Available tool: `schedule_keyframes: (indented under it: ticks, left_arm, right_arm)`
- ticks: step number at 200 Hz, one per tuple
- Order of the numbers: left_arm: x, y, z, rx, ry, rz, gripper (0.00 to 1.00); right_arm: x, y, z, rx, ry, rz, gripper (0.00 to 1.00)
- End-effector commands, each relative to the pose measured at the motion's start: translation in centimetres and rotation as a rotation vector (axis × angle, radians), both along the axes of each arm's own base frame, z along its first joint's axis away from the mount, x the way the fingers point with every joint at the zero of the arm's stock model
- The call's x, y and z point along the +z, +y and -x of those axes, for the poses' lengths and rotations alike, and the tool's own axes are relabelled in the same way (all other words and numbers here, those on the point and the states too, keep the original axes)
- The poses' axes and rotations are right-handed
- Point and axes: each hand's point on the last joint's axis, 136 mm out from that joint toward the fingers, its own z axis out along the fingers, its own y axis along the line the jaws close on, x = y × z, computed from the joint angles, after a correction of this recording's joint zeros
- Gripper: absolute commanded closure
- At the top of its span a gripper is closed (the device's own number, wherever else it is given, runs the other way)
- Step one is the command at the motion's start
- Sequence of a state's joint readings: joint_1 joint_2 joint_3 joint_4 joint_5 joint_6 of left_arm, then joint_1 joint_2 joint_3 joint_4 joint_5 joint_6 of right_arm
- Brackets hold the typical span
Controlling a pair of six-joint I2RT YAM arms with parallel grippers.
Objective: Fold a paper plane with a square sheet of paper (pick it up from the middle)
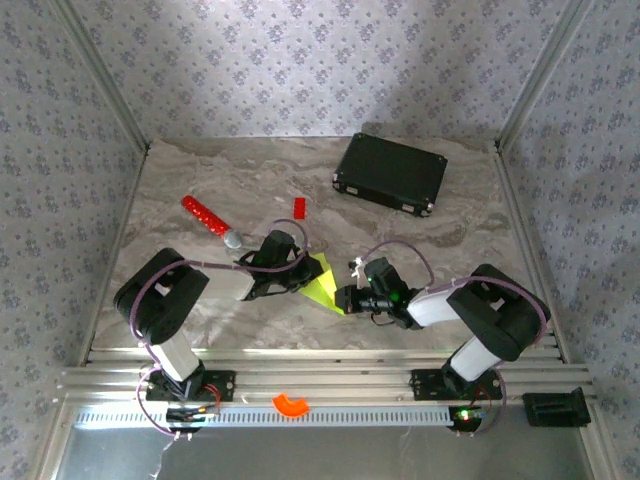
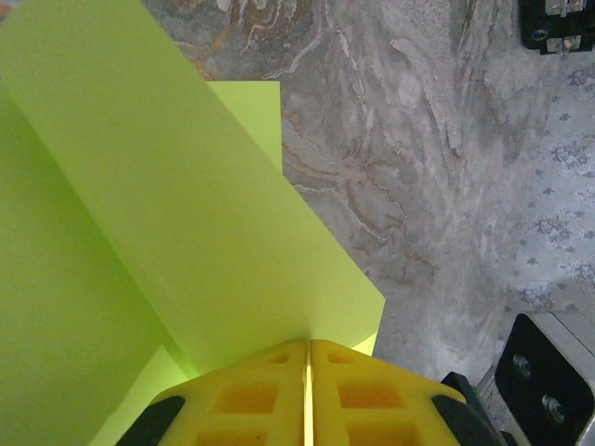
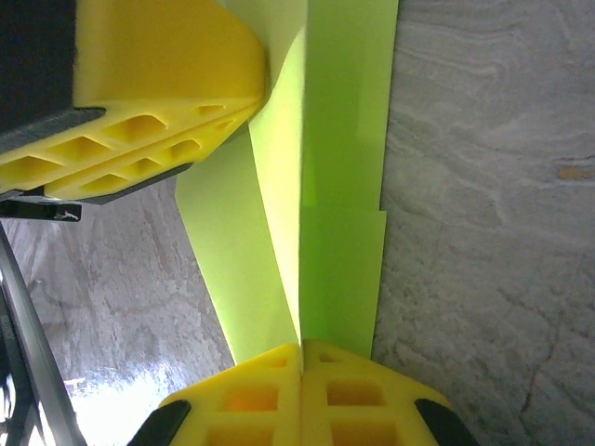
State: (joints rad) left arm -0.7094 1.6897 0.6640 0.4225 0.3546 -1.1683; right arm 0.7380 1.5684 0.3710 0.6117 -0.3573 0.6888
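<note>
The left tool (image 2: 307, 346) is slightly open, its yellow fingertips close together at an edge of the lime sheet of paper (image 2: 186, 214), which spreads away from the tips in broad overlapping layers. The right tool (image 3: 302, 348) is clamped shut on the same sheet of paper (image 3: 335, 186), pinching a long crease that runs straight out from its tips. In the right wrist view, the left tool (image 3: 167, 84) is at the sheet's far end.

From above, the left tool (image 1: 300, 268) and right tool (image 1: 345, 298) face each other with the sheet of paper (image 1: 322, 285) between them as a narrow, pointed, partly folded shape. It sits nearer the arm bases than the black case (image 1: 390, 173) and slightly left of it. Whether it touches the marbled worktop (image 1: 470, 230) I cannot tell.

A small red block (image 1: 299, 207) lies left of the case, a little nearer. A red stick (image 1: 205, 215) lies farther left of the case. An orange ring piece (image 1: 291, 404) rests on the metal rail, well nearer than the case.
</note>
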Motion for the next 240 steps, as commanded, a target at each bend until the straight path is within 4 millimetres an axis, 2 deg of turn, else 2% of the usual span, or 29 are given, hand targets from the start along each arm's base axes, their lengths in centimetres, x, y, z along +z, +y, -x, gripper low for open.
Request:
schedule_keyframes:
  ticks: [1,63,145,203,240]
  left_arm:
    - [0.2,-0.6,-0.1,-0.020,-0.008,-0.006,0.90]
    - [-1.0,-0.4,0.0,-0.015,0.017,-0.028,0.91]
    - [-2.2,0.7,0.1,0.024,0.035,-0.080,0.92]
    - [-2.3,1.8,0.2,0.054,0.028,-0.113,0.92]
    - [-1.8,1.7,0.1,0.055,0.015,-0.108,0.92]
  right_arm:
    - [-1.4,-0.3,0.7,0.010,0.039,0.035,0.98]
    - [-2.8,-0.9,1.2,-0.004,0.057,0.069,0.99]
    - [-2.6,-0.4,1.5,0.034,0.084,0.076,1.00]
    - [-2.6,-0.3,1.6,0.050,0.124,0.078,1.00]
    - [-3.0,-0.4,1.7,0.056,0.155,0.084,1.00]
